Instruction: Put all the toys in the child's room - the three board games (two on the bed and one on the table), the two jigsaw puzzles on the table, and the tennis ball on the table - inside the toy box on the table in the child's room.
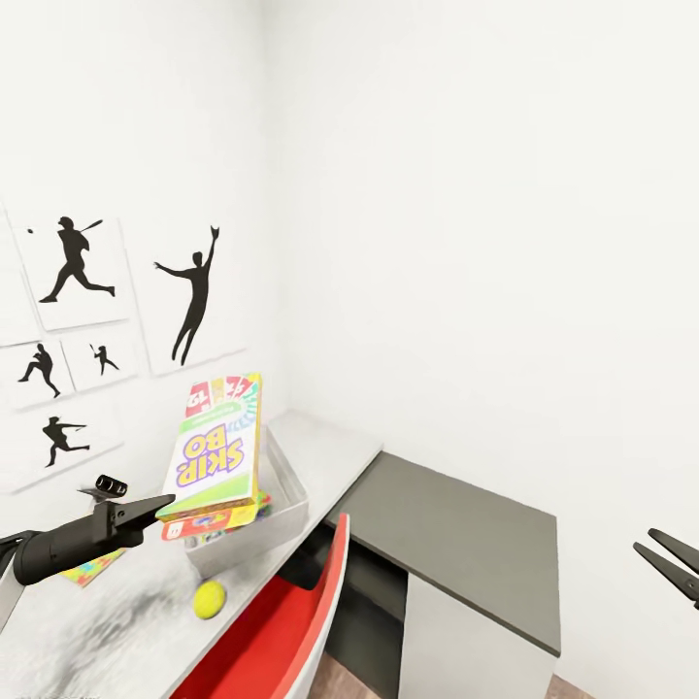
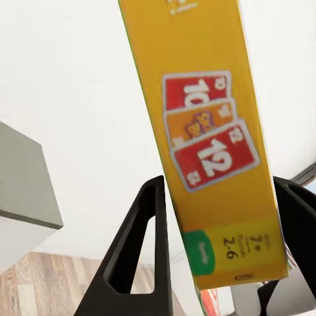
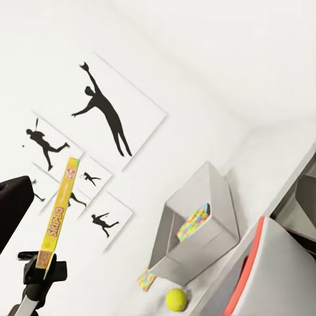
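Here, the left gripper [image 1: 160,507] stands clamped on the SKIP-BO game box [image 1: 214,447], holding it in the air short of the toy box [image 1: 287,495].

The right gripper [image 1: 670,561] hangs with fingers apart, well away; the tennis ball [image 1: 209,599] lies on the table [image 1: 97,631] just beside the bin, near a red chair [image 1: 291,621].

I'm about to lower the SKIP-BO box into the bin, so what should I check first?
1. Left tool grips SKIP-BO box: ok, fingers either side of it.
2. Box over the toy box: not yet, still off to the side of it.
3. Room inside the bin: cannot tell; a colourful jigsaw puzzle already lies there.
4. Tennis ball out of the way: ok, on the table beside the bin.
5. Right tool away: ok, open and far off.
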Controlling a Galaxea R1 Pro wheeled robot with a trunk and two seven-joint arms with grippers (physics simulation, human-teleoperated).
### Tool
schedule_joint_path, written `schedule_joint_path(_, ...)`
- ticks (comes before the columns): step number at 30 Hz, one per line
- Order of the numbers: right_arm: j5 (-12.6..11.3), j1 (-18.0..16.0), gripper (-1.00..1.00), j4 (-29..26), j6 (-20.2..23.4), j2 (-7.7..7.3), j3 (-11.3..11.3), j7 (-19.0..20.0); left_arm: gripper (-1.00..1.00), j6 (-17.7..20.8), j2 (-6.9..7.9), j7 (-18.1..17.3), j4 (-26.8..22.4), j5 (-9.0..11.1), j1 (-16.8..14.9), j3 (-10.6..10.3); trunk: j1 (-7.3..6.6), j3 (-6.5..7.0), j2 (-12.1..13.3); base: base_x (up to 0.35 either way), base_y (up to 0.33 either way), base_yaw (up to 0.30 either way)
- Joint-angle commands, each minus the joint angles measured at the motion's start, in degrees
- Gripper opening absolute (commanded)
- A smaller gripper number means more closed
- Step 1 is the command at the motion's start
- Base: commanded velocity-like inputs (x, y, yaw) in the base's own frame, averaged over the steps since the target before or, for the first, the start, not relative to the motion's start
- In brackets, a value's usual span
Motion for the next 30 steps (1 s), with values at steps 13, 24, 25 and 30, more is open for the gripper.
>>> schedule_joint_path(13, 0.0, 0.0, 1.0, 0.0, 0.2, -0.02, 0.1, 0.3, -1.0, 0.6, 0.01, -0.2, 0.1, 0.0, 0.0, 0.0, 0.02, 0.0, 0.0, 0.053, 0.001, 0.173)
schedule_joint_path(24, 0.0, 0.0, 1.0, 0.0, 0.2, -0.02, 0.1, 0.3, -1.0, 0.6, 0.01, -0.2, 0.1, 0.0, 0.0, 0.0, 0.02, 0.0, 0.0, 0.146, 0.006, 0.005)
schedule_joint_path(25, 0.0, 0.0, 1.0, 0.0, 0.2, -0.02, 0.1, 0.3, -1.0, 0.6, 0.01, -0.2, 0.1, 0.0, 0.0, 0.0, 0.02, 0.0, 0.0, 0.054, 0.002, 0.0)
schedule_joint_path(30, 0.0, 0.0, 1.0, 0.0, 0.2, -0.02, 0.1, 0.3, -1.0, 0.6, 0.01, -0.2, 0.1, 0.0, 0.0, 0.0, 0.02, 0.0, 0.0, 0.122, 0.03, 0.0)
